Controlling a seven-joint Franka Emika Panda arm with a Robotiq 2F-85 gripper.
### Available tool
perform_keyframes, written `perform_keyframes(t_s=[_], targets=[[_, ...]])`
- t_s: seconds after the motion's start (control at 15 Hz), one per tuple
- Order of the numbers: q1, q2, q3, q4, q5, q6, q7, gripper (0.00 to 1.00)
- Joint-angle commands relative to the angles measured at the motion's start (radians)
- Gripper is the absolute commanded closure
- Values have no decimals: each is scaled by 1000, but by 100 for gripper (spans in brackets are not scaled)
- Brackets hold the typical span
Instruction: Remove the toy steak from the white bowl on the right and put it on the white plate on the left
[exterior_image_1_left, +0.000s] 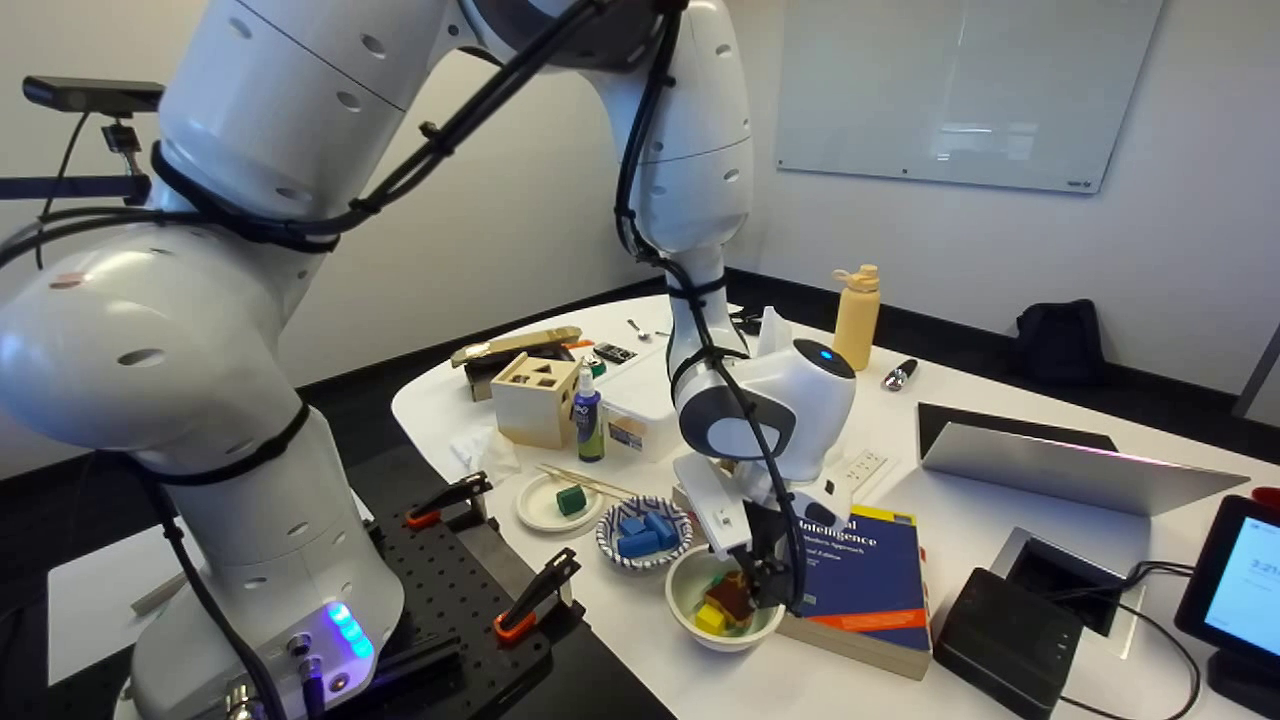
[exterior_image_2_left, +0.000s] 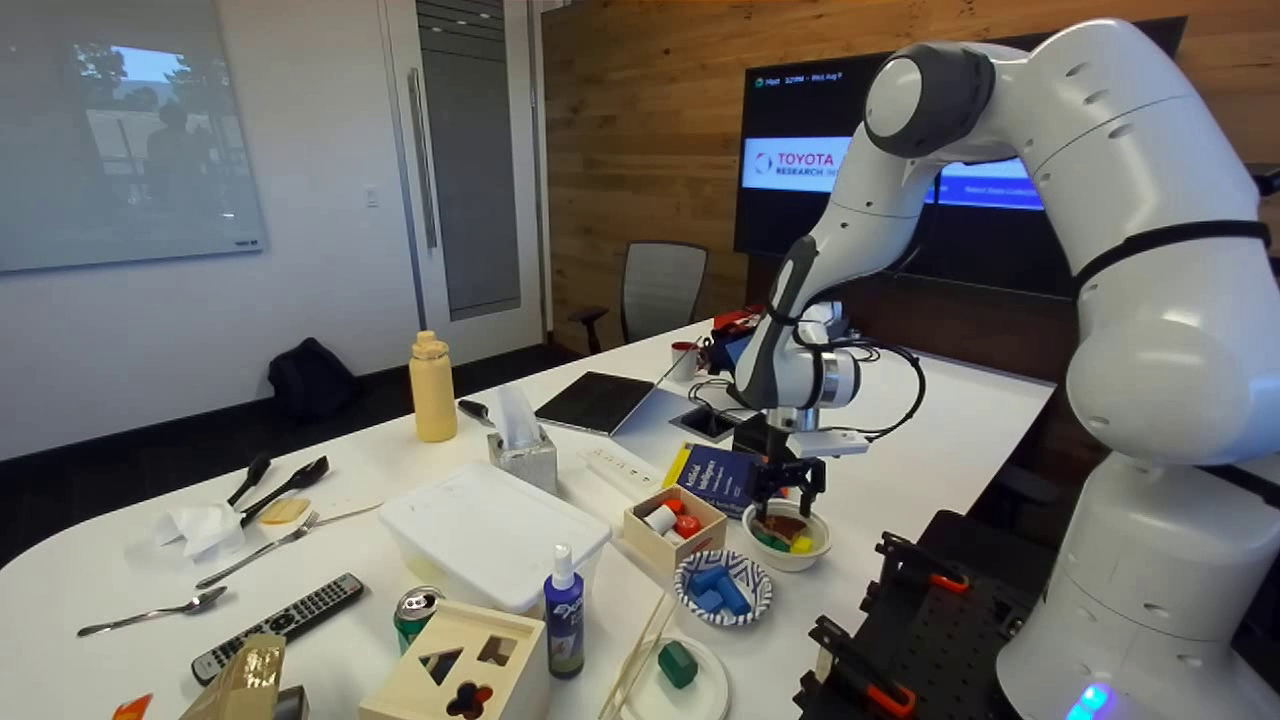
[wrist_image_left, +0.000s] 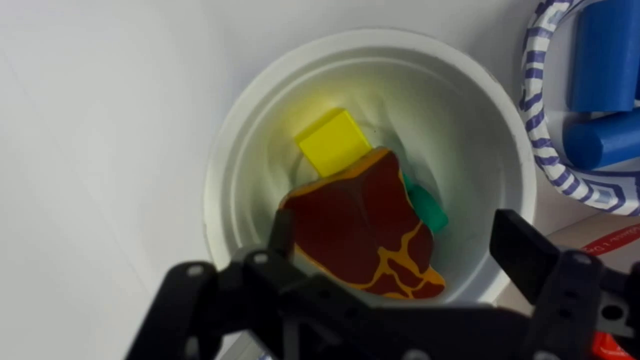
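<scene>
The toy steak (wrist_image_left: 350, 225) is flat, dark red-brown with orange edges. It lies in the white bowl (wrist_image_left: 460, 85), partly over a yellow block (wrist_image_left: 334, 142) and a green piece (wrist_image_left: 427, 207). It shows in both exterior views (exterior_image_1_left: 735, 597) (exterior_image_2_left: 785, 528), as does the bowl (exterior_image_1_left: 735, 640) (exterior_image_2_left: 795, 562). My gripper (wrist_image_left: 395, 230) is open over the bowl and also shows in both exterior views (exterior_image_1_left: 772, 583) (exterior_image_2_left: 787, 500). Its left finger in the wrist view overlaps the steak's edge; contact cannot be told. Its right finger is apart from the steak. The white plate (exterior_image_1_left: 533, 517) (exterior_image_2_left: 713, 690) holds a green block (exterior_image_1_left: 571, 499).
A blue-patterned bowl (exterior_image_1_left: 640, 562) of blue blocks stands between bowl and plate. A thick book (exterior_image_1_left: 865, 580) and a wooden box (exterior_image_2_left: 650, 545) with red and white pieces stand near the bowl. Chopsticks (exterior_image_2_left: 640, 650) and a spray bottle (exterior_image_1_left: 588, 420) are by the plate. Black clamps (exterior_image_1_left: 540, 595) edge the table.
</scene>
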Motion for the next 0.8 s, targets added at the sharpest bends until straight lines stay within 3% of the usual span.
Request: perform_keyframes(t_s=[0.0,0.73], targets=[[1,-5,-6,-11,-24,-26,19,0],[4,-4,-28,-3,-37,-24,23,0]])
